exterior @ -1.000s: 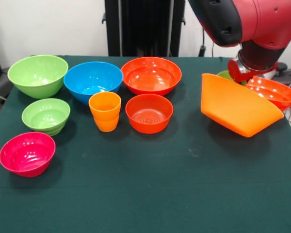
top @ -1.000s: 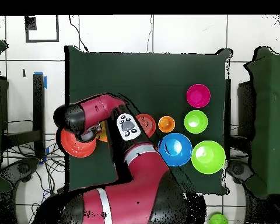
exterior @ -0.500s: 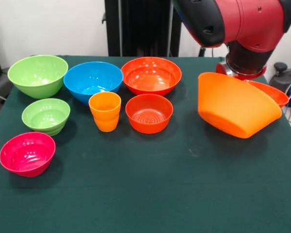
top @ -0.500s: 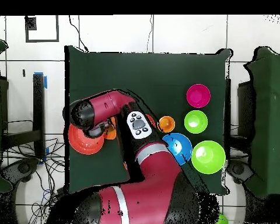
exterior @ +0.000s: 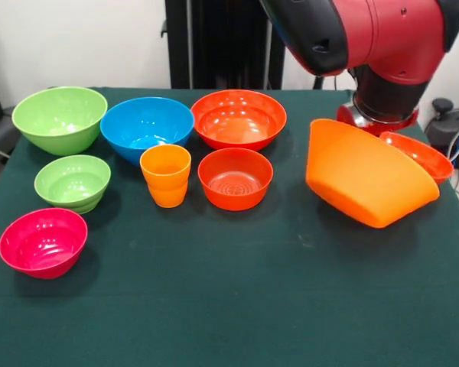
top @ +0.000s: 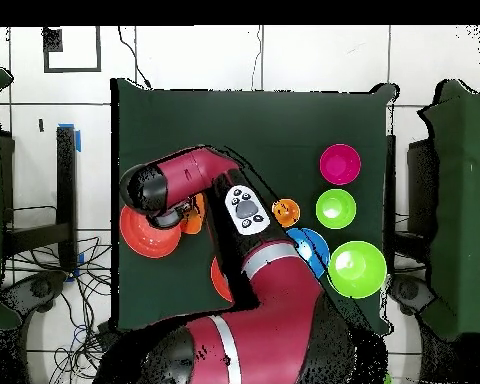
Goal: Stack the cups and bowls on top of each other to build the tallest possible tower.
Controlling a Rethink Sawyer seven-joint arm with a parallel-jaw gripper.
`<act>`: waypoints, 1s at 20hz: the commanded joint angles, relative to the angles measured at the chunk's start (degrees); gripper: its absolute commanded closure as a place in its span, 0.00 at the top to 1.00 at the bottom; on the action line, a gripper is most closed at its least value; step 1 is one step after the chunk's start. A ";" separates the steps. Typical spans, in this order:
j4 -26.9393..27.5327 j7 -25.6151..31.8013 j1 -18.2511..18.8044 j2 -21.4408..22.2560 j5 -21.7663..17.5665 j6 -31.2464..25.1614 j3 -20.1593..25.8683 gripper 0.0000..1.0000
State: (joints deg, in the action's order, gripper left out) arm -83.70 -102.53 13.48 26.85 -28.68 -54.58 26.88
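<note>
Gripper state I cannot tell: the red and black arm (exterior: 382, 38) comes down over the table's (exterior: 214, 306) right side in the front view, and the largest orange bowl hides the gripper beneath its wrist. Directly below that wrist the largest orange bowl (exterior: 365, 183) sits steeply tilted, its base turned toward the front edge, with a red-orange bowl (exterior: 421, 153) just behind it near the right edge. Whether the arm grips the tilted bowl or only bears on it is hidden.

Across the table's left half stand the large green bowl (exterior: 60, 118), blue bowl (exterior: 146, 126), wide red-orange bowl (exterior: 239, 118), small green bowl (exterior: 73, 182), orange cup (exterior: 165, 176), small red-orange bowl (exterior: 235, 178) and pink bowl (exterior: 43, 241), all upright.

These look like light, stiff, glossy plastic, likely slippery; pinching a rim wall seems the surest hold.
</note>
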 commanded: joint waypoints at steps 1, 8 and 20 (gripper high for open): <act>8.40 13.49 0.02 -1.71 -1.90 -1.40 5.49 0.00; 15.69 15.18 -0.98 -3.20 -0.09 -9.88 7.50 0.00; 27.25 28.72 -1.18 -6.31 -5.82 -26.70 8.89 0.00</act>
State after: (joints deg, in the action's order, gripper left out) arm -64.08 -99.30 12.34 21.96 -29.02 -73.01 33.30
